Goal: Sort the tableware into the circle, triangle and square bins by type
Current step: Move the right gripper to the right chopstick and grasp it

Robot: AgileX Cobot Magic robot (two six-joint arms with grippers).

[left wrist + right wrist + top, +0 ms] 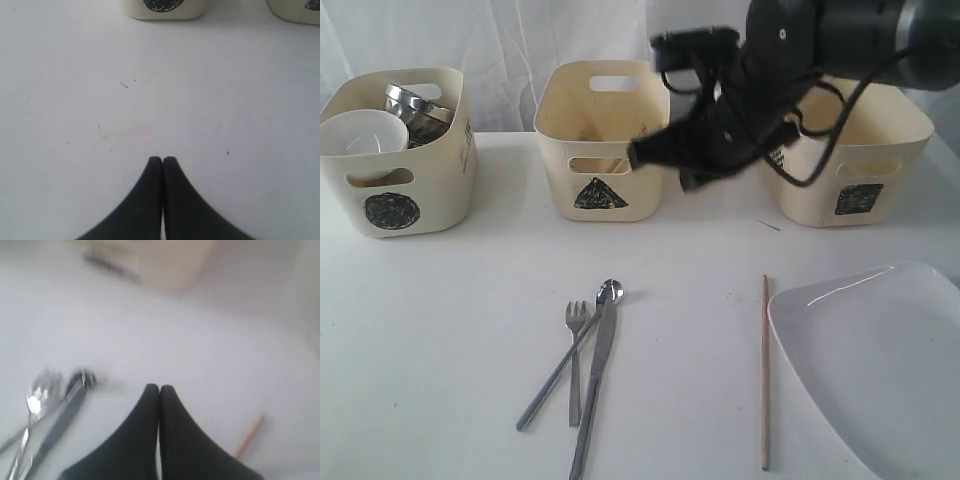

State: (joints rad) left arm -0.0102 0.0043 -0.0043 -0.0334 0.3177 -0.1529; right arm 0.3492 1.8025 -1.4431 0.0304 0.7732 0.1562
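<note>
The circle bin (395,195) at the left holds a small white bowl (360,135) and steel mugs (415,108). The triangle bin (600,150) stands in the middle and the square bin (855,165) at the right. On the table lie a fork (575,380), a spoon (610,293) and a knife (595,400), crossing one another. One wooden chopstick (765,370) lies beside the white plate (880,370). My right gripper (159,388) is shut and empty, raised in front of the gap between the triangle and square bins, its tip (638,153) pointing mostly down. My left gripper (162,160) is shut and empty over bare table.
The right arm's dark body (800,60) and cables hang across the gap between the triangle and square bins. In the right wrist view, blurred, are the spoon (37,395), knife (65,415) and chopstick (248,436). The plate overhangs the frame's right corner.
</note>
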